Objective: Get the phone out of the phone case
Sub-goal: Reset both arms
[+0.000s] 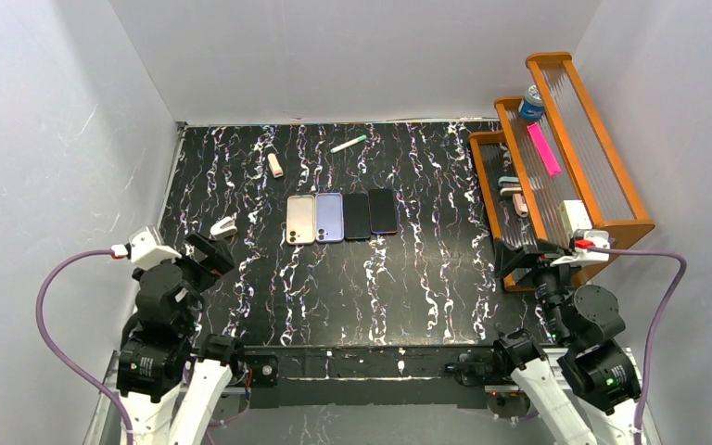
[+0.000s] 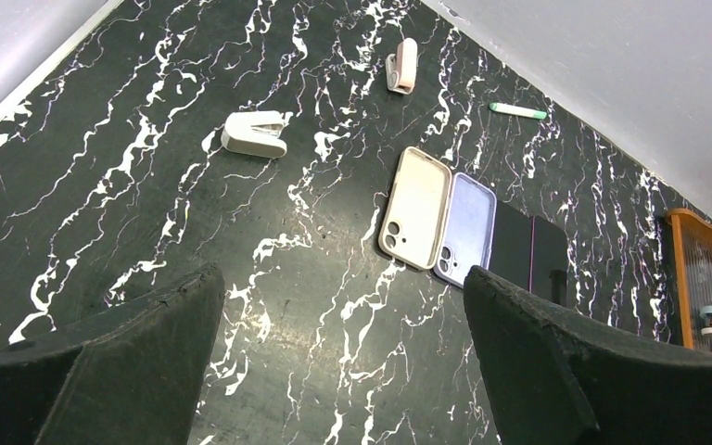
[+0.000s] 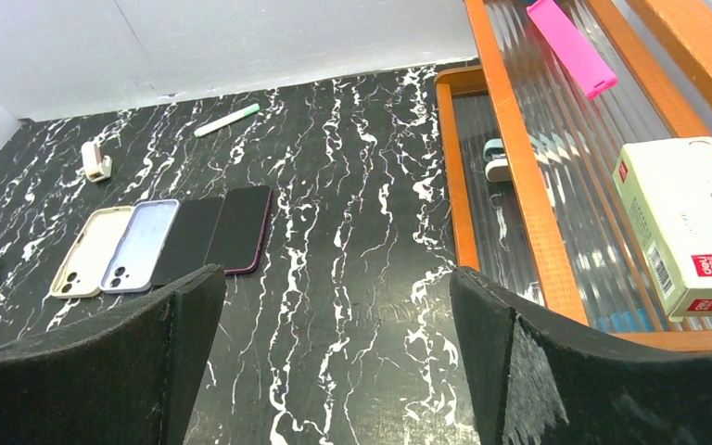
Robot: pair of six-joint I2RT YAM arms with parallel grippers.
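Four flat items lie side by side mid-table: a beige case (image 1: 300, 220), a lilac case (image 1: 329, 217), a black phone (image 1: 357, 216), and a black phone in a purple-edged case (image 1: 383, 211). They also show in the left wrist view, beige case (image 2: 415, 206) first, and in the right wrist view, where the purple-edged cased phone (image 3: 241, 229) is rightmost. My left gripper (image 1: 215, 248) is open and empty at the near left. My right gripper (image 1: 516, 254) is open and empty at the near right, beside the rack.
A wooden stepped rack (image 1: 603, 190) stands at the right with a pink bar (image 1: 543, 148), a white box (image 3: 686, 222) and small items. A white clip (image 1: 223, 226), a beige clip (image 1: 275, 165) and a green pen (image 1: 348, 144) lie on the black marbled table (image 1: 426, 269).
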